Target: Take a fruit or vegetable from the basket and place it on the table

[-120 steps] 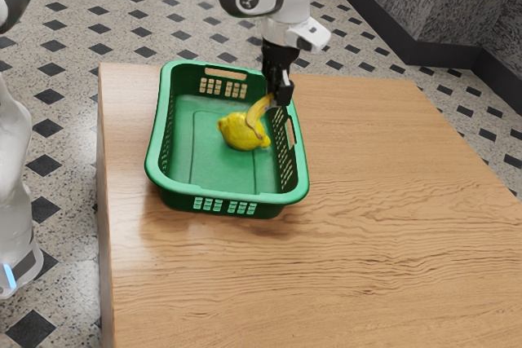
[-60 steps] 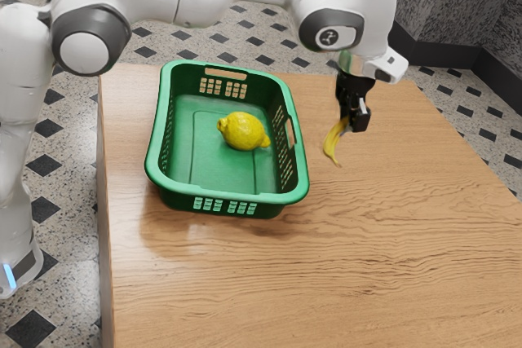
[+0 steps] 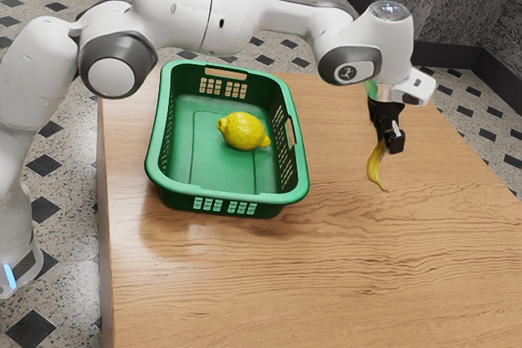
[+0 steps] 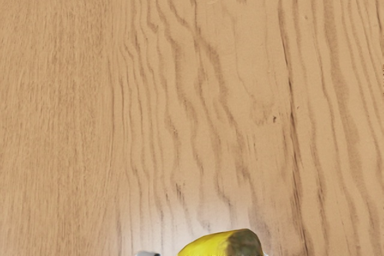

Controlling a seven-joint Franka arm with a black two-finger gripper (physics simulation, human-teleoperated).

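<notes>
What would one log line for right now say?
banana: held, jaws shut on it | position: over table, outside basket | inside basket: lemon

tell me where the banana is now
In the exterior view, the banana hangs from the pincer, to the exterior view's right of the green basket.

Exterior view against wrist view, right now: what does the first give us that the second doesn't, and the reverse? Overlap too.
Exterior view's share: the green basket with the lemon inside, the white arm, the black pincer closed on the banana, and the patterned floor.

Wrist view's share: a close look at the banana's dark, greenish end at the lower edge, and a pale sheen on the wood beside it.

Both: the banana and the grained wooden table.
</notes>
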